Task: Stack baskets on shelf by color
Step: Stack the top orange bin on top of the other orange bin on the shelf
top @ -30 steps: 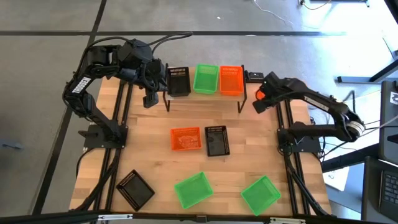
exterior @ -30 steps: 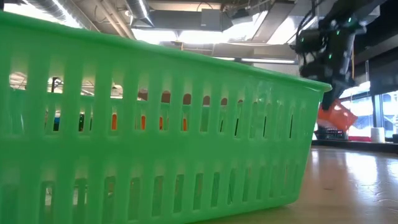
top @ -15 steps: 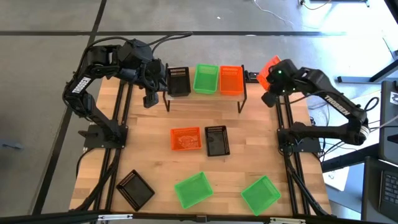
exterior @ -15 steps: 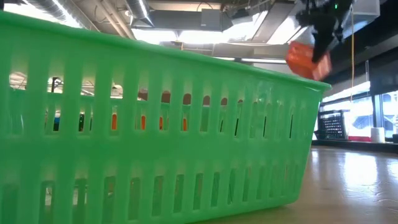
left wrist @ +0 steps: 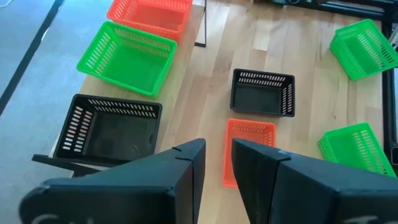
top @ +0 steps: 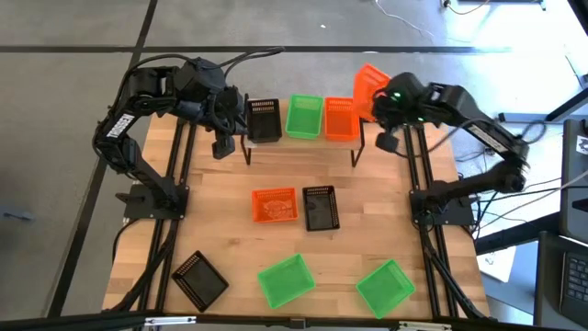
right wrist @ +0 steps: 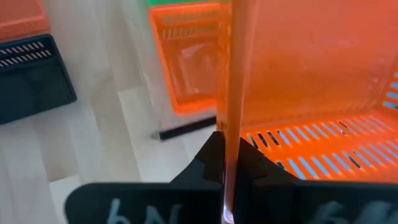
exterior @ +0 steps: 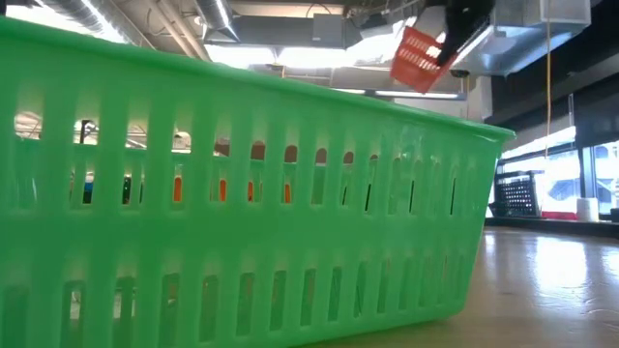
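Note:
The shelf (top: 285,138) stands at the table's far edge with one black basket (top: 264,119), one green basket (top: 304,117) and one orange basket (top: 341,119) side by side on it. My right gripper (top: 379,98) is shut on another orange basket (top: 370,85), held high above the shelf's right end; it also shows in the low view (exterior: 418,58). My left gripper (left wrist: 215,163) hovers open and empty off the shelf's left end (top: 223,145). Several more baskets rest on their bases on the table. My right gripper pinches one side wall of the orange basket at its rim (right wrist: 227,134), one finger inside the basket and one outside. The wall stands edge-on between the fingers. The basket is lifted clear of table and shelf and sits tilted in the hold (exterior: 418,58).
On the table stand an orange basket (top: 275,205) beside a black basket (top: 321,207) at mid-table, and a black basket (top: 200,279) and two green baskets (top: 285,279) (top: 385,287) near the near edge. One green basket (exterior: 242,193) fills the low view.
My right gripper, shut on the orange basket, has risen from beside the shelf's right leg and swung toward the far edge and the table's left, ending high over the shelf's right end. The basket has tipped on the way.

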